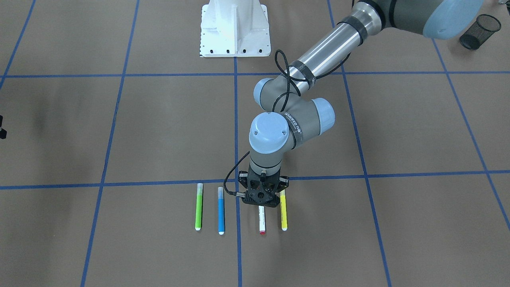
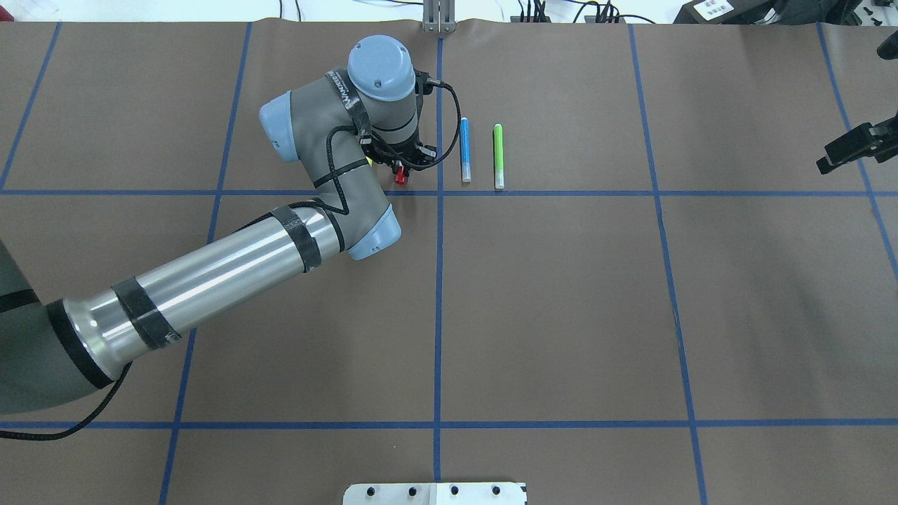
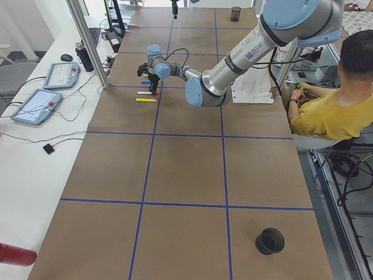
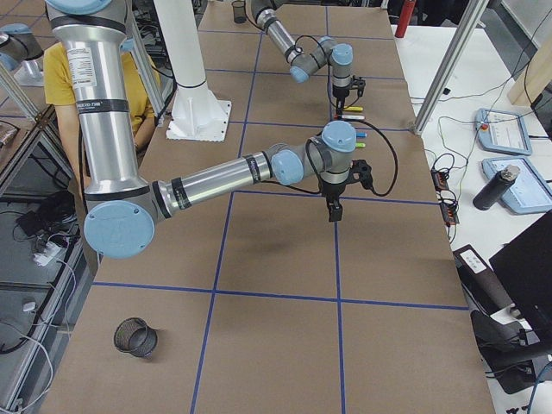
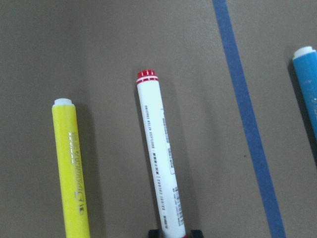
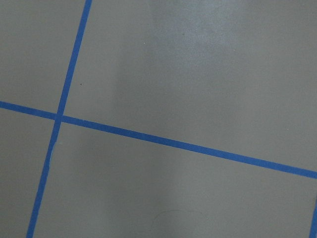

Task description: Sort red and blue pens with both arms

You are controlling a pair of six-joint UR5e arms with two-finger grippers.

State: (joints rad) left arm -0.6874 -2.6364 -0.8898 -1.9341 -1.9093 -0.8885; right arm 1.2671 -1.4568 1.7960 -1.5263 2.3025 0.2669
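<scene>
The red pen, white-barrelled with a red end, lies on the brown table in a row between a yellow marker and the blue pen. My left gripper points straight down over the red pen. Its fingertips are on both sides of the barrel, and it is still closing on the pen just above the table. The pen's red cap pokes out under the wrist. The blue pen lies free. My right gripper hangs over bare table far to the right; its jaw state is unclear.
A green marker lies beside the blue pen, at the row's outer end. A black mesh cup stands far off on my left side. The white robot base is behind the row. A seated person is at the table's side.
</scene>
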